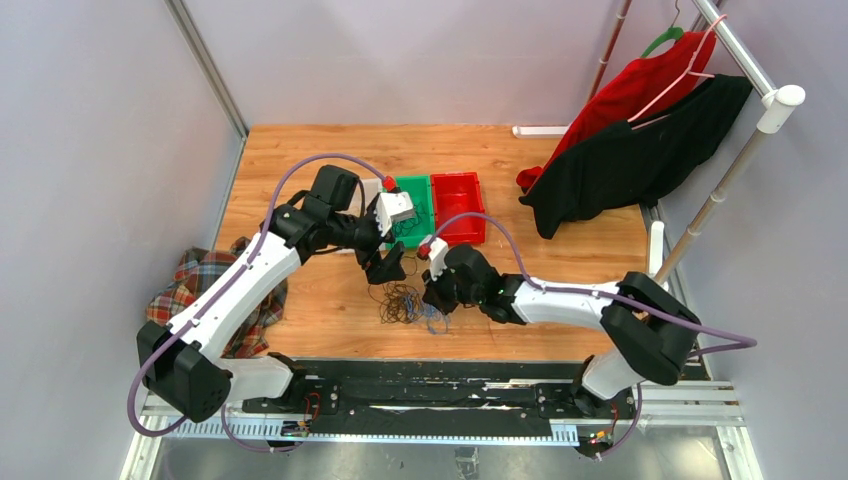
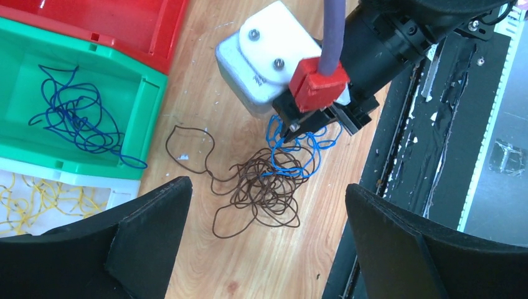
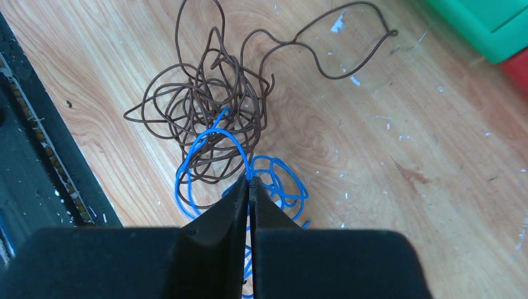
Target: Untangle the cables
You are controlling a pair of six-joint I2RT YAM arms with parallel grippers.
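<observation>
**A:** Cables (image 1: 404, 303): where do they lie, and what room is around them?

**B:** They lie in a loose heap on the wooden table (image 1: 330, 325), close to its near edge and just beyond the black rail (image 1: 440, 385). To the left, open wood runs to a plaid cloth (image 1: 215, 285) draped over the table's side. Behind the heap stand three bins: white bin (image 2: 75, 179), green bin (image 2: 146, 106) and red bin (image 2: 124, 25). To the right the wood is open as far as the dark clothes (image 1: 630, 160) on the rack.

**A:** And the heap itself?

**B:** The brown cable (image 2: 261, 187) is a knot of loops, with one long loop trailing toward the bins. The blue cable (image 3: 205, 149) laces through its right-hand part. A second blue cable (image 2: 68, 118) lies in the green bin, and a yellow cable (image 2: 31, 202) lies in the white one.

**A:** The jaws?

**B:** The left gripper (image 2: 268, 190) hovers over the brown knot with its jaws spread wide, holding nothing. The right gripper (image 3: 249, 184) is down at the blue loops, pinched tight on a strand of the blue cable, with no gap between the fingers.
</observation>
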